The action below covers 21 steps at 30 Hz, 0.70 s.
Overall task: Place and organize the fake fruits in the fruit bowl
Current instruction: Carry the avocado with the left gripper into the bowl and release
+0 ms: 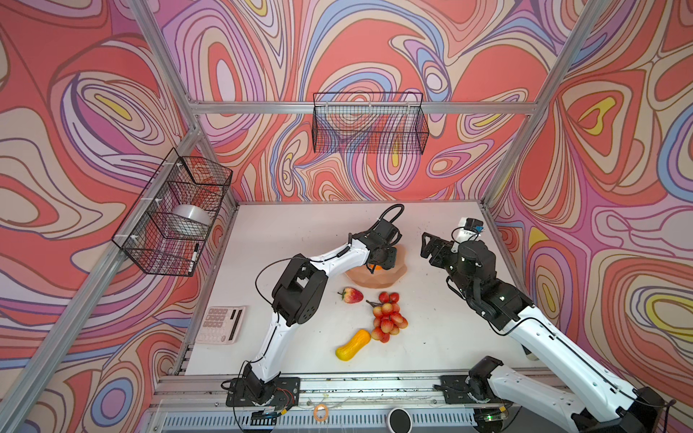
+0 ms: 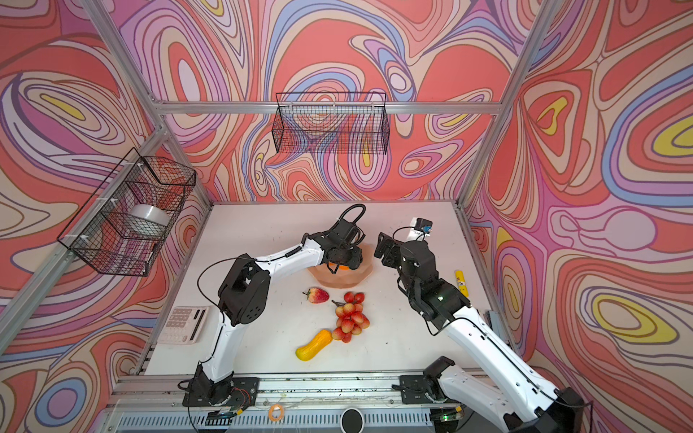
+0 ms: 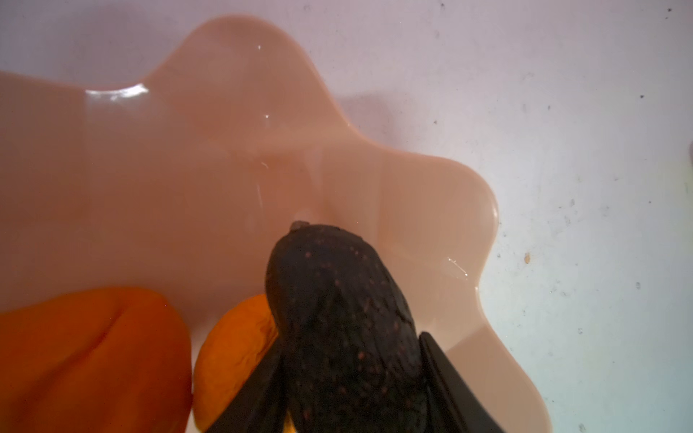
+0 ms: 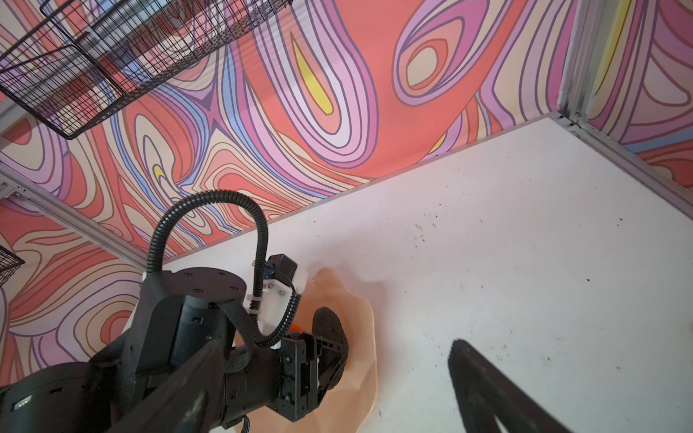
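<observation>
The peach fruit bowl (image 1: 375, 280) (image 2: 337, 279) stands mid-table. My left gripper (image 1: 382, 260) (image 3: 348, 339) hangs over it. A dark avocado (image 3: 337, 318) (image 4: 330, 324) lies between its fingers with its tip down in the fruit bowl (image 3: 468, 195). A sliver of gap shows beside the avocado, so the jaws are open. An orange and a larger, creased orange pepper-like piece sit in the bowl next to it. On the table in front lie a strawberry (image 1: 352, 295) (image 2: 318, 295), grapes (image 1: 388, 316) (image 2: 350, 316) and a yellow gourd-like fruit (image 1: 352, 345) (image 2: 314, 345). My right gripper (image 1: 425, 243) (image 2: 380, 245) hovers open and empty right of the bowl.
A calculator (image 1: 223, 324) lies at the table's left edge. A yellow tube (image 2: 461, 283) lies near the right edge, behind my right arm. Black wire baskets hang on the back wall (image 1: 369, 123) and the left wall (image 1: 172, 213); the left one holds a grey bowl (image 1: 191, 221).
</observation>
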### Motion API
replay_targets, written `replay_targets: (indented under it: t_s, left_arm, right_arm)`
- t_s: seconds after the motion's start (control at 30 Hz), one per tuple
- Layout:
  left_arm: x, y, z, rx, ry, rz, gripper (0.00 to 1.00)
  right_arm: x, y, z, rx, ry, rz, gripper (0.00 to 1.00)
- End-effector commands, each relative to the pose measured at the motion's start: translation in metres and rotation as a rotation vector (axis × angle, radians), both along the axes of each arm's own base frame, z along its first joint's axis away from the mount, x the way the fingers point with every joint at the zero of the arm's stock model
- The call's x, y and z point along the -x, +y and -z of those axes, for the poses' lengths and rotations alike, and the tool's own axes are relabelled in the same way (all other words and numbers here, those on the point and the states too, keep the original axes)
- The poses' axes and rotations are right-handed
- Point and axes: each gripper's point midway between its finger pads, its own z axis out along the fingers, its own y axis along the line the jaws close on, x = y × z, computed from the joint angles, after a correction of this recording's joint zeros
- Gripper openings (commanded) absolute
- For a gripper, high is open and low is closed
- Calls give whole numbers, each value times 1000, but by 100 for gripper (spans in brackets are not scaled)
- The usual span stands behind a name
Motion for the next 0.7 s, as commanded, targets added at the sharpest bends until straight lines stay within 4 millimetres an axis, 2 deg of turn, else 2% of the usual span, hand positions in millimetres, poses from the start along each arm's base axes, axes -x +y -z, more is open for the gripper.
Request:
replay_targets:
  t_s: [0.0, 0.13, 0.23, 0.37, 0.43, 0.53, 0.6, 0.67]
  left_arm:
    - [-10, -11, -20, 68, -26, -3, 66]
    - [-8, -9, -54, 124, -84, 1, 73]
    - [-6, 0, -89, 161, -144, -6, 74]
    - [6, 26, -139, 165, -236, -14, 74]
    - [18, 45, -156, 140, -281, -17, 75]
    - [45, 79, -161, 88, -304, -22, 76]
    - [66, 100, -152, 61, -283, -25, 76]
    - [94, 119, -132, 50, -229, -15, 76]
  right_arm:
    - [-2, 0, 4, 13, 16, -1, 98]
    - [-4, 1, 1, 21, 7, -1, 98]
    - [-7, 2, 0, 26, 0, 1, 98]
    - [-11, 4, 2, 34, 3, -3, 98]
    - [-14, 6, 4, 41, 6, -7, 98]
    - [-20, 9, 7, 56, 10, -8, 98]
    - [-25, 12, 9, 66, 17, -8, 98]
    - [-32, 15, 9, 70, 22, -10, 98]
